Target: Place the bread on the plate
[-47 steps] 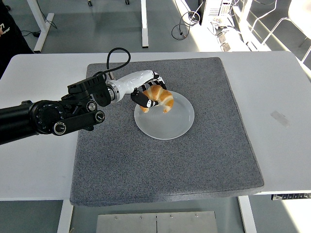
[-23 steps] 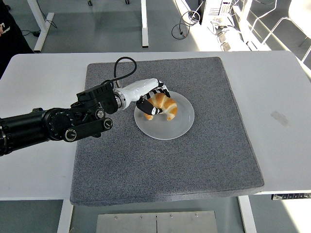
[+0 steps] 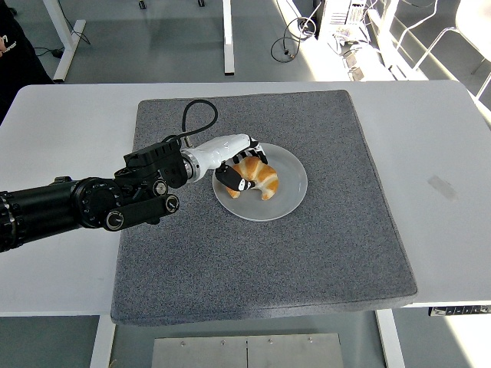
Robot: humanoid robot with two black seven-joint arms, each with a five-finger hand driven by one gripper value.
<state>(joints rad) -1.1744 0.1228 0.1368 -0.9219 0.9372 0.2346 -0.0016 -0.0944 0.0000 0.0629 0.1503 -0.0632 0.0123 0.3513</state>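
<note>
the bread (image 3: 259, 178) lies on the plate (image 3: 288, 195), toward its 10 o'clock side, left hand (image 3: 239, 165) fingers (image 3: 247, 184) curled around it, hiding its left end. plate sits on a grey mat (image 3: 330, 253). no legible writing.

A lab or office workroom: a white surface (image 3: 61, 115) bearing a grey mat (image 3: 261, 253), desk legs (image 3: 227, 38) on grey floor beyond, loose cables (image 3: 295, 34) far right.

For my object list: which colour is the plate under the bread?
Grey, plain, without pattern. The plate shows best in the head view, against the grey mat.
</note>
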